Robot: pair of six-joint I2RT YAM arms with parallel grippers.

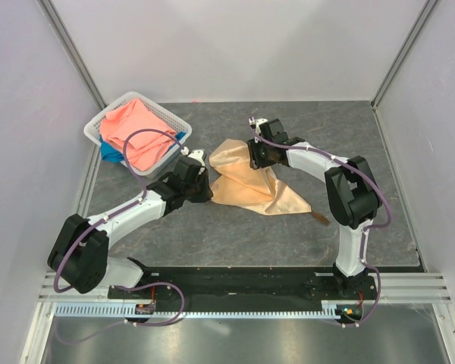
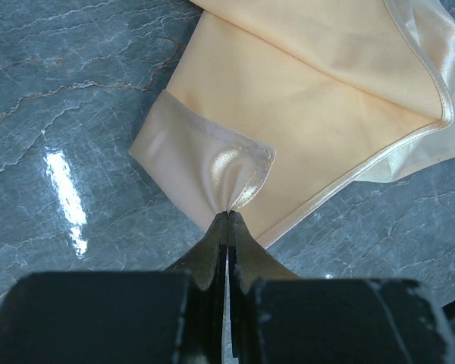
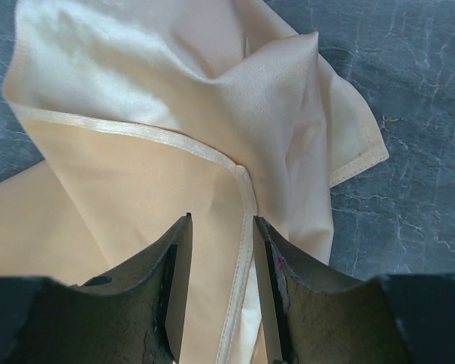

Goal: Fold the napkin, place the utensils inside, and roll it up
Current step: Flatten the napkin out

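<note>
Bright even light, glare streak on table (image 2: pixel 64 189), sheen on napkin (image 2: pixel 229 168); soft shadows

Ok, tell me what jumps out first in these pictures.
The shiny peach-gold napkin lies rumpled mid-table, the left pincer shut on one corner, the right pincer open astride its hem. A white basket of coral-pink cloth sits far left.

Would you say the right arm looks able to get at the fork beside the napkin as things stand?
Probably, though not directly: the right fingers straddle the hem of the napkin, and the fork lies at the cloth's tip near that arm's own elbow, only partly showing.
</note>
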